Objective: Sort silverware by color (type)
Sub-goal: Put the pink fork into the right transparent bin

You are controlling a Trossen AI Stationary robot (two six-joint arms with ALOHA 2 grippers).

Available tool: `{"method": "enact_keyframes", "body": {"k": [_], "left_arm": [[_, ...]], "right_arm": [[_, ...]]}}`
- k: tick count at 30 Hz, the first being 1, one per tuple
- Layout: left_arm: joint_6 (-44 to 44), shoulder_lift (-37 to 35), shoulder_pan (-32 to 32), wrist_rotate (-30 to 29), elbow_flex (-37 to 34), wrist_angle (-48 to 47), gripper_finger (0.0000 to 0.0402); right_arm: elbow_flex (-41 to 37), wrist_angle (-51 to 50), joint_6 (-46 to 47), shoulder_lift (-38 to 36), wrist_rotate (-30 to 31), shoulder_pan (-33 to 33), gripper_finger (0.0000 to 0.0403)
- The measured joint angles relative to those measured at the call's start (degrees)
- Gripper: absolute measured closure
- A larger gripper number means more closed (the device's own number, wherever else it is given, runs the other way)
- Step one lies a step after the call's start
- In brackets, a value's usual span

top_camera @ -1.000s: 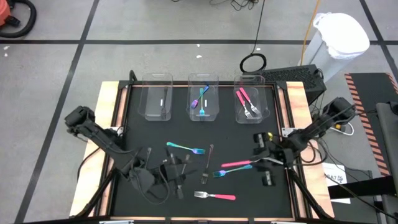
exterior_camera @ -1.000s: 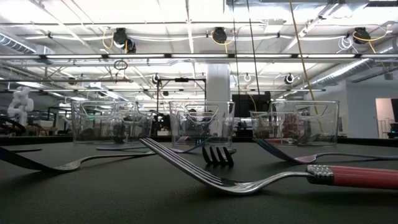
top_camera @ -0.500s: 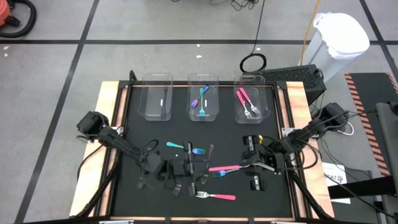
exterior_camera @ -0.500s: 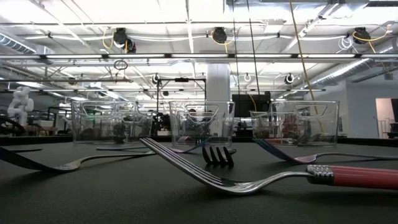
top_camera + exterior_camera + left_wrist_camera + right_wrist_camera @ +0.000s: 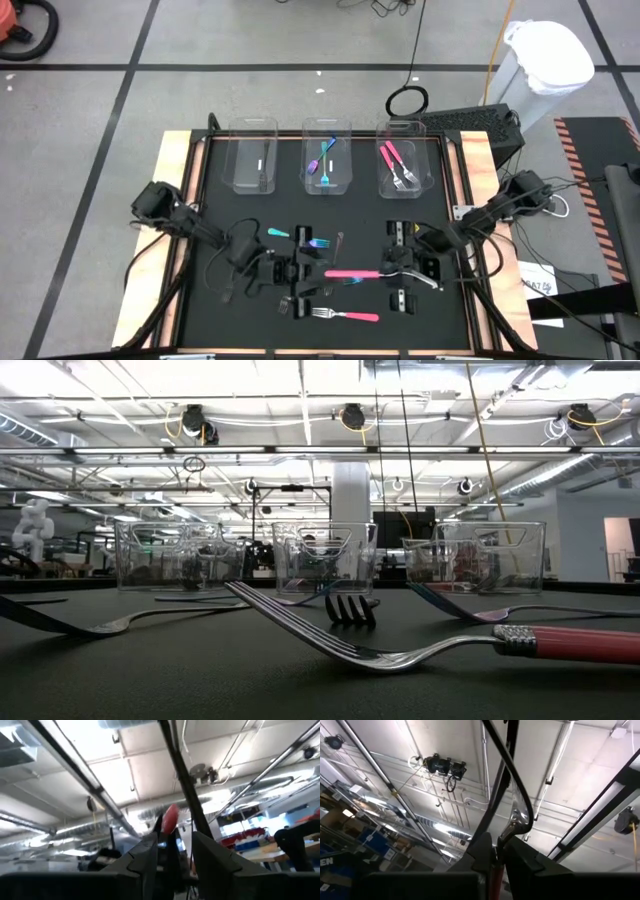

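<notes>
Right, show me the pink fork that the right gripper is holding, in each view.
High view: pink fork mid-table, between the two arms.
Low view: not in it.
Left wrist view: its pink handle end near the picture's middle.
Right wrist view: its silver tines above the grip.
Shared landmark: the right gripper, shut on the fork's tine end.

Pink-handled fork with silver tines (image 5: 352, 272): held level above the table's middle, handle pointing toward the left arm. Second pink-handled fork (image 5: 345, 315): laid flat near the front edge. Teal-handled fork (image 5: 298, 237): flat at mid-table. Two pink-handled forks (image 5: 397, 165): lodged in one clear bin. Blue-handled and teal-handled forks (image 5: 324, 160): lodged in the middle bin.
</notes>
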Motion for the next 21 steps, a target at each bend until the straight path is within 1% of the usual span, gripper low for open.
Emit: {"method": "enact_keyframes", "body": {"k": [4, 21], "left_arm": [[0.0, 0.0, 0.6, 2.1, 1.4, -0.5, 0.0276], [1.6, 0.0, 1.2, 1.7, 1.5, -0.8, 0.0276]], "right_arm": [[0.5, -0.7, 0.6, 0.4, -1.2, -1.2, 0.0368], [0.5, -0.2, 3.4, 0.3, -0.9, -2.0, 0.0365]]}}
